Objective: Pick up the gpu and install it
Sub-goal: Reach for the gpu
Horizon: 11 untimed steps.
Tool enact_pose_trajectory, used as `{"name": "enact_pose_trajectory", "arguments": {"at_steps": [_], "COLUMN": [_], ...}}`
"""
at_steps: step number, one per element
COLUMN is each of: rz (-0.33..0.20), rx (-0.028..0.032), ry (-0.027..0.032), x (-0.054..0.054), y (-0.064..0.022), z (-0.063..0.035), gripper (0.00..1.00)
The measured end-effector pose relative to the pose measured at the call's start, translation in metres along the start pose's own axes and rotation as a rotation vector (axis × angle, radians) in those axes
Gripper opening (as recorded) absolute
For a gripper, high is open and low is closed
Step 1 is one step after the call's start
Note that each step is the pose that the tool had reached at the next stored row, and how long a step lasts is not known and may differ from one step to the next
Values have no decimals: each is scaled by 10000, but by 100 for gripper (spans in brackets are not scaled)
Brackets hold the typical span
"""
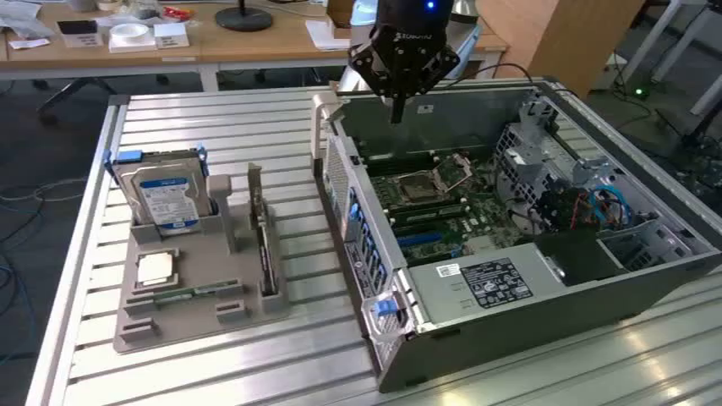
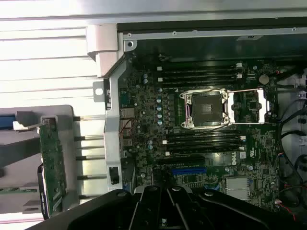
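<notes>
One claw (image 1: pixel 395 114), fingers together and empty, hangs over one open computer case (image 1: pixel 587 309); one gpu (image 1: pixel 266 254) stands in a tray (image 1: pixel 181 326).

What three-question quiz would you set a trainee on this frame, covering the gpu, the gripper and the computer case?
1. True or false: the gripper hangs above the open computer case and carries nothing.
2. Multiple choice: the gpu is A) installed in the computer case, B) standing on edge in the grey holder, C) in the gripper.
3. Short answer: which labelled drive shares the grey holder with the gpu?
Key: 1 true; 2 B; 3 the hard drive.
</notes>
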<state>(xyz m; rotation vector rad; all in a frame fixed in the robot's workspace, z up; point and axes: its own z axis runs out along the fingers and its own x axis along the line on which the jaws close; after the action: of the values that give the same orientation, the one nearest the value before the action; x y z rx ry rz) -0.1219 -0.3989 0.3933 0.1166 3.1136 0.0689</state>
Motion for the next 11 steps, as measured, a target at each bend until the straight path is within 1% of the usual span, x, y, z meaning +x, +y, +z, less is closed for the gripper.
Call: {"name": "enact_pose_trajectory", "arguments": {"at_steps": [11], "rz": [0], "rx": [-1], "ry": [-1], "x": [6], "y": [0], "z": [1], "gripper": [11]}}
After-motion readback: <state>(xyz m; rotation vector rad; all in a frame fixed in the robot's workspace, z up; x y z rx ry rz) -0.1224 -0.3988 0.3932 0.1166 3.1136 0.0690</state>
